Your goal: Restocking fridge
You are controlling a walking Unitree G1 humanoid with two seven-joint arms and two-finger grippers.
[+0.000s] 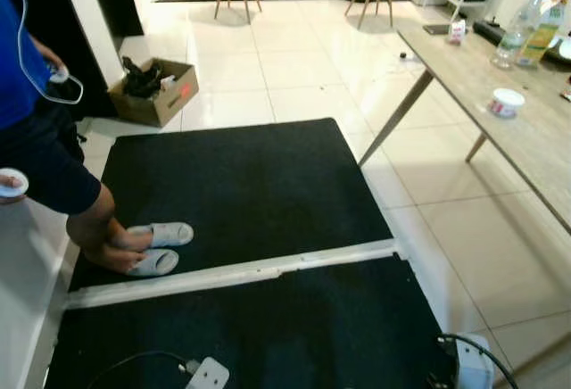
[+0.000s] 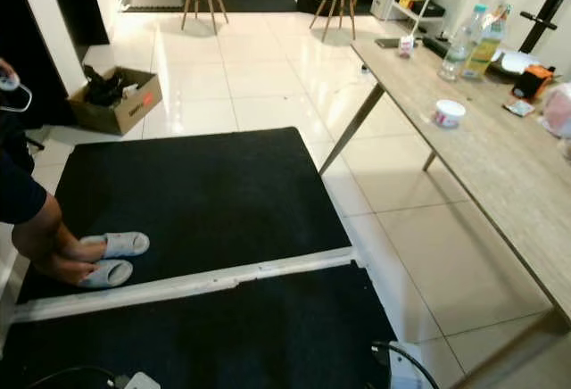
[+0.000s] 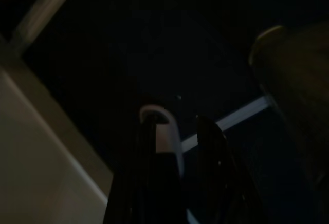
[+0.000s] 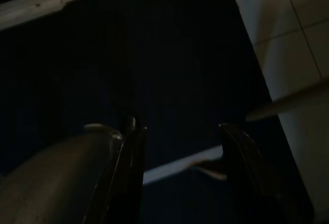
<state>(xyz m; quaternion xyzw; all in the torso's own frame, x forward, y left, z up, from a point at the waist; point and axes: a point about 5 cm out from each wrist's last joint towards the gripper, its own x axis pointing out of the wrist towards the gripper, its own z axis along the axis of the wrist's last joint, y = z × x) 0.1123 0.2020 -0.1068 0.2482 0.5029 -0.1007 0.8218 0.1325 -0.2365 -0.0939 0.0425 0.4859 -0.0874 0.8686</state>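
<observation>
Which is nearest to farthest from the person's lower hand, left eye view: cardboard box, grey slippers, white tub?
1. Grey slippers, on the black mat just below the hand.
2. Cardboard box, farther back on the left.
3. White tub, far right on the table.

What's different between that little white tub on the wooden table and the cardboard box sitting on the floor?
The white tub is small, round and closed by a lid; the cardboard box is far larger, rectangular and open at the top. The tub stands on the wooden table to the robot's right, while the box sits on the tiled floor to its left, beyond the black mat. Dark items fill the box; the tub's contents are hidden. Both stand upright.
</observation>
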